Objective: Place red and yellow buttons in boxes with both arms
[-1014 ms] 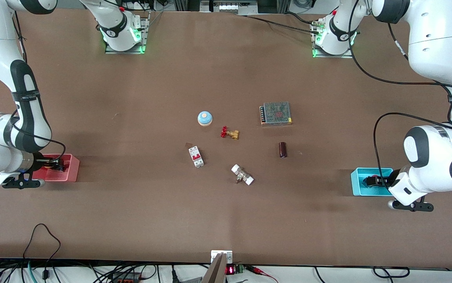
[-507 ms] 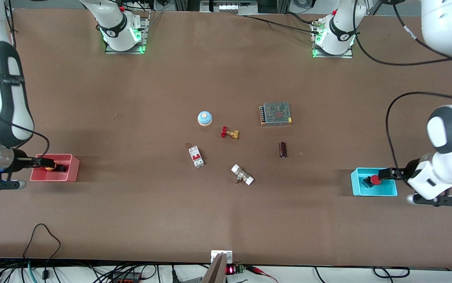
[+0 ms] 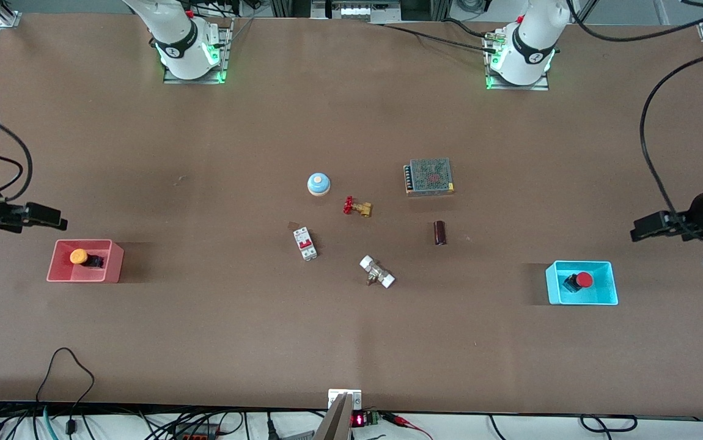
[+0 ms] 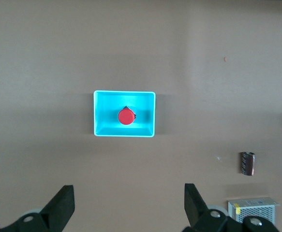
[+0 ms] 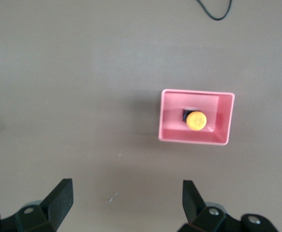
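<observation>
The red button (image 3: 583,280) lies in the cyan box (image 3: 602,297) at the left arm's end of the table; the left wrist view shows button (image 4: 126,116) and box (image 4: 100,116) too. The orange-yellow button (image 3: 79,256) lies in the pink-red box (image 3: 113,263) at the right arm's end; the right wrist view shows button (image 5: 196,121) and box (image 5: 170,116). My left gripper (image 3: 636,232) is open and empty, raised over bare table beside the cyan box, and shows in its wrist view (image 4: 129,205). My right gripper (image 3: 58,220) is open and empty, raised beside the pink-red box, and shows in its wrist view (image 5: 127,200).
In the middle of the table lie a blue-domed disc (image 3: 318,183), a brass valve with a red handwheel (image 3: 357,207), a white breaker (image 3: 305,243), a metal fitting (image 3: 377,272), a dark cylinder (image 3: 440,233) and a meshed power supply (image 3: 428,176). A black cable (image 3: 64,366) loops near the front edge.
Both grippers have let go of their buttons, risen out of the boxes and drawn back toward the table's ends. The buttons stay in the boxes.
</observation>
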`<action>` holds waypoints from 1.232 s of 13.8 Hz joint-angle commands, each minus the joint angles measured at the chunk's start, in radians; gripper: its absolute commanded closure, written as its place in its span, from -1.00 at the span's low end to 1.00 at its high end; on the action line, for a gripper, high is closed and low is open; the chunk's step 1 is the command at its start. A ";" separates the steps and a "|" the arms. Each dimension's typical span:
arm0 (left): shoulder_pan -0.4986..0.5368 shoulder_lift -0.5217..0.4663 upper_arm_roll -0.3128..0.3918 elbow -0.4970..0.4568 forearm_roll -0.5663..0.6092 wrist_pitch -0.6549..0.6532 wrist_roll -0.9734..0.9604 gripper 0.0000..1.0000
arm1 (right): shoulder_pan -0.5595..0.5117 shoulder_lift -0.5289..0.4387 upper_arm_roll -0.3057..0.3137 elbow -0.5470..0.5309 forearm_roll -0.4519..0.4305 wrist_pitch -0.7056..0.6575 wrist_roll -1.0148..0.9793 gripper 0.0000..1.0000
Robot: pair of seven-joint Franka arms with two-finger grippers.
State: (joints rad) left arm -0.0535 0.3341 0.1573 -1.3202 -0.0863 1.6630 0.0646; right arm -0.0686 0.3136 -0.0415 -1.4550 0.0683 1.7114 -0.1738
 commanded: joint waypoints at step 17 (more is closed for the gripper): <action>0.015 -0.121 -0.067 0.068 0.079 -0.217 -0.026 -1.00 | 0.061 -0.366 -0.043 -0.192 -0.070 -0.162 0.122 -1.00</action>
State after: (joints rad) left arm -0.0469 0.2111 0.0924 -1.2796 -0.0302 1.4713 0.0221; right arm -0.0135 -0.0081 -0.0860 -1.6000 0.0142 1.5323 -0.0744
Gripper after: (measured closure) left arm 0.000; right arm 0.000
